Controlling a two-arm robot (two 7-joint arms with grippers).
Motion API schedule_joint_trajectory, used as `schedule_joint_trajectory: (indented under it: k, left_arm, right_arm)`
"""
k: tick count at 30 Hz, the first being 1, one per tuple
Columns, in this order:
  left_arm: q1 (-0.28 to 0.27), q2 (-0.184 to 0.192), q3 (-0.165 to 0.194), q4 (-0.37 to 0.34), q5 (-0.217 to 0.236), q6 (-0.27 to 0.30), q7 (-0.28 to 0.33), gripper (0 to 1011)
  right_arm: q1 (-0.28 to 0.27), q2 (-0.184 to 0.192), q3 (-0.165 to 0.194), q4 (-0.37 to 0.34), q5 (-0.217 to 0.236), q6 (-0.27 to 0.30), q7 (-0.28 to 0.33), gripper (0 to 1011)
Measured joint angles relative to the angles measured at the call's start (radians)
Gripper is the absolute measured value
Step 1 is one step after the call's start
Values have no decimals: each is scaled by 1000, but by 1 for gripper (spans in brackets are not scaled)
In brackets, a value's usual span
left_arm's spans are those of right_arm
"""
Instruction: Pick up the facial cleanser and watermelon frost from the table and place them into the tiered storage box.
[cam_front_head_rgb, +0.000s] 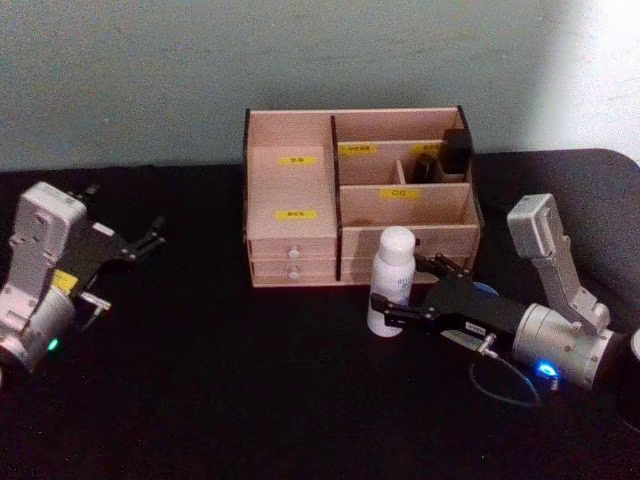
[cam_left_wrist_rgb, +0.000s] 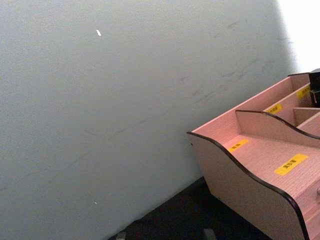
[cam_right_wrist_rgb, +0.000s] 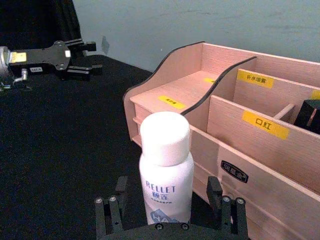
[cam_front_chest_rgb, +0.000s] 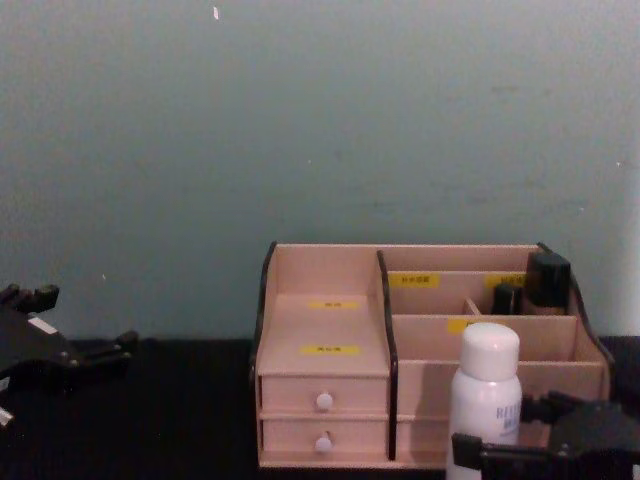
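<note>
I'm bracketing the cleanser (cam_right_wrist_rgb: 166, 165) with my right tool (cam_front_head_rgb: 402, 282). The tool's jaws are standing wide, one to each side of the bottle low on its body. A gap is showing on both sides in the right wrist view, so nothing is being held. The bottle is standing upright on the bench (cam_front_head_rgb: 220, 380), just in front of the right half of the box (cam_front_head_rgb: 290, 130), close to its low front wall.

I'm judging it to be a light plastic bottle with stiff walls and a smooth, round side, so it is likely to slip or twist if I pinch it off-centre. Being tall and narrow, it is also likely to tip if I nudge it before the jaws are closing evenly. I'm aiming to take hold on the straight part of the body, under the cap (cam_right_wrist_rgb: 165, 132), squarely across its width and with moderate force.

My left tool (cam_front_head_rgb: 150, 238) is idling far off to the left above the bench, jaws apart and carrying nothing.
</note>
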Motion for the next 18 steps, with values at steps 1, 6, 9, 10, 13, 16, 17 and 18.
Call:
schedule_joint_trajectory:
  k: [1, 6, 9, 10, 13, 16, 17, 18]
  left_arm:
    - [0, 0, 0, 0, 0, 0, 0, 1002]
    - [0, 0, 0, 0, 0, 0, 0, 1001]
    - [0, 0, 0, 0, 0, 0, 0, 1001]
    - [0, 0, 0, 0, 0, 0, 0, 1001]
    - [0, 0, 0, 0, 0, 0, 0, 1001]
    - [0, 0, 0, 0, 0, 0, 0, 1001]
    - [0, 0, 0, 0, 0, 0, 0, 1001]
    - [0, 0, 0, 0, 0, 0, 0, 1001]
  right_arm:
    - [3, -3, -1, 6, 0, 0, 0, 1002]
    - [10, -9, -2, 19, -1, 0, 1, 1002]
    - [17, -13, -5, 29, -3, -3, 6, 1003]
    - [19, -14, -6, 31, -4, -3, 6, 1003]
    - [23, -16, -8, 36, -4, -4, 11, 1003]
    - [26, -17, -10, 40, -4, -7, 16, 1003]
    - [27, -18, -10, 41, -4, -7, 17, 1003]
    - [29, -19, -11, 43, -4, -7, 19, 1003]
